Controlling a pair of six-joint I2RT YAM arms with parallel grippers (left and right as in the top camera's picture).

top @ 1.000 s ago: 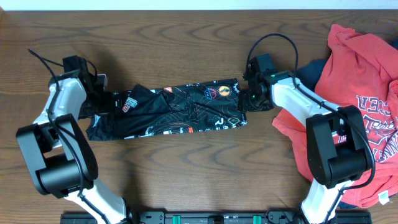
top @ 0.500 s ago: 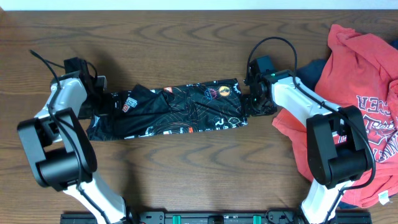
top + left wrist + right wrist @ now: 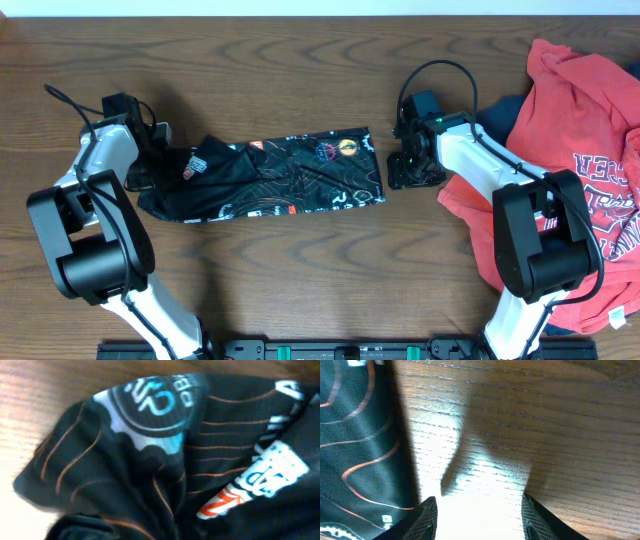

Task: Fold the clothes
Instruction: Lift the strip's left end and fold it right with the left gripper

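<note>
Black fabric fills your left wrist view, so start there. The left gripper [image 3: 158,163] sits at the bunched left end of the black sports shirt with thin orange contour lines and colourful logos [image 3: 280,178]. The cloth hides its fingers, so you cannot tell how wide they stand. The shirt lies as a long, narrow band across the middle of the brown wooden table [image 3: 300,60], and it has changed in the last second. The whole band has slid a little to the left and its left end has crumpled up against the left gripper. Its right edge, which was at the right gripper, now stops just short of it. Moving right, the right gripper [image 3: 409,172] is half open with nothing between its fingers. Its wrist view shows bare wood in the gap and the shirt off to the left side. So you have let go on the right, and I judge the lengthwise fold done and the band ready to be folded right end over towards the left. Smooth the bunched left end first, or the crease may come out crooked. At the far right, the red tee with white lettering [image 3: 585,150] lies heaped over a navy garment [image 3: 497,112], neither yet folded.
</note>
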